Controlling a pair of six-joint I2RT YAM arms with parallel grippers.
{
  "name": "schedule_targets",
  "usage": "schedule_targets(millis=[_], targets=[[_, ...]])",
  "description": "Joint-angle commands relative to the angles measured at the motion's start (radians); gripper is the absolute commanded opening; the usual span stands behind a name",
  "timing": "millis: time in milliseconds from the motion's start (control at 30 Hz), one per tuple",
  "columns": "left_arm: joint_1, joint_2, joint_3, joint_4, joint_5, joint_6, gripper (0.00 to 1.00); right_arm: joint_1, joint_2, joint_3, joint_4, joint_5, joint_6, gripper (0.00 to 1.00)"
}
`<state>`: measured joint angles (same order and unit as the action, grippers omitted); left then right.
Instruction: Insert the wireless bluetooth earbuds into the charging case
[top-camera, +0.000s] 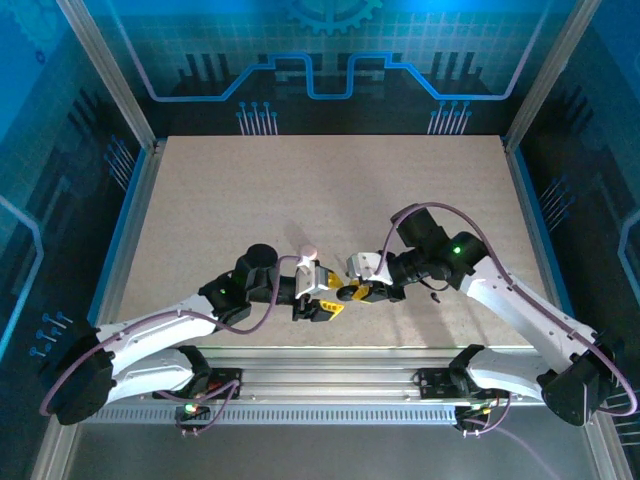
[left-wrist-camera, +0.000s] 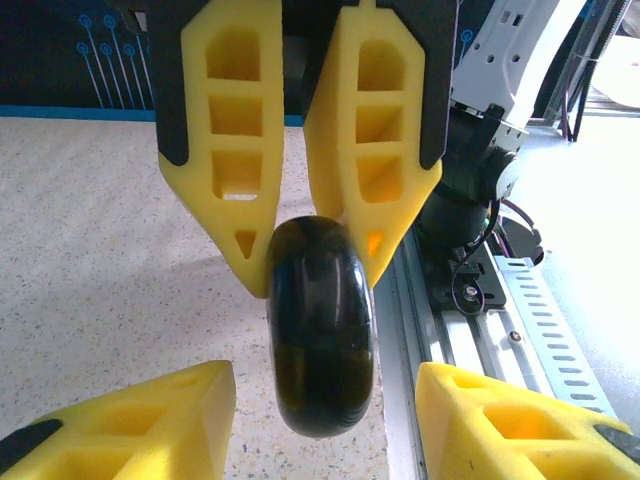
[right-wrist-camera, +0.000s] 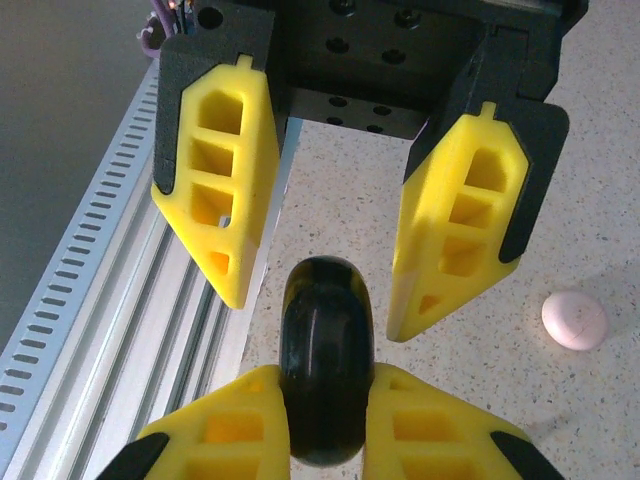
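A black round charging case (right-wrist-camera: 322, 370) stands on edge high above the table, and my right gripper (right-wrist-camera: 323, 385) is shut on its sides. In the left wrist view the same black case (left-wrist-camera: 320, 340) hangs between the right gripper's yellow fingers (left-wrist-camera: 240, 190). My left gripper (left-wrist-camera: 325, 405) is open, its fingertips wide apart on either side of the case without touching it. In the top view the left gripper (top-camera: 322, 306) and right gripper (top-camera: 350, 292) meet nose to nose near the front edge. One tiny dark piece (top-camera: 436, 296), perhaps an earbud, lies by the right forearm.
A pale pinkish round case (right-wrist-camera: 574, 320) lies on the speckled table (top-camera: 330, 190) just behind the grippers, also seen from above (top-camera: 309, 251). The slotted aluminium rail (top-camera: 330, 368) runs along the front edge, close below the grippers.
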<state>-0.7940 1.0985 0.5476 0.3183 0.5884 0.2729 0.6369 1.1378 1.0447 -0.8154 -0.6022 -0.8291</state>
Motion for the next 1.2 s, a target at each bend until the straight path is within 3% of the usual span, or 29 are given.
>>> schedule_targets(millis=[0, 300, 467, 667, 967, 1000, 1100, 1167], targets=[[-0.004, 0.006, 0.03, -0.011, 0.011, 0.026, 0.51, 0.02, -0.001, 0.03, -0.005, -0.019, -0.001, 0.13], [-0.007, 0.018, 0.034, 0.014, 0.021, 0.016, 0.48, 0.029, 0.004, 0.028, 0.014, -0.025, 0.01, 0.13], [-0.012, 0.023, 0.037, 0.023, 0.024, 0.007, 0.41, 0.03, 0.009, 0.027, 0.02, -0.026, 0.01, 0.13], [-0.016, 0.025, 0.034, 0.047, 0.025, -0.008, 0.42, 0.033, 0.015, 0.025, 0.022, -0.027, 0.012, 0.13], [-0.022, 0.037, 0.041, 0.048, 0.025, 0.0, 0.2, 0.035, 0.012, 0.014, 0.031, -0.013, 0.023, 0.13], [-0.023, 0.036, 0.042, 0.047, 0.025, 0.002, 0.19, 0.033, 0.009, 0.012, 0.038, -0.012, 0.03, 0.14], [-0.024, 0.034, 0.04, 0.045, 0.022, 0.007, 0.18, 0.028, -0.015, -0.016, 0.082, -0.004, 0.062, 0.31], [-0.024, 0.032, 0.04, 0.044, 0.024, 0.006, 0.18, 0.019, -0.031, -0.038, 0.112, -0.007, 0.08, 0.34]])
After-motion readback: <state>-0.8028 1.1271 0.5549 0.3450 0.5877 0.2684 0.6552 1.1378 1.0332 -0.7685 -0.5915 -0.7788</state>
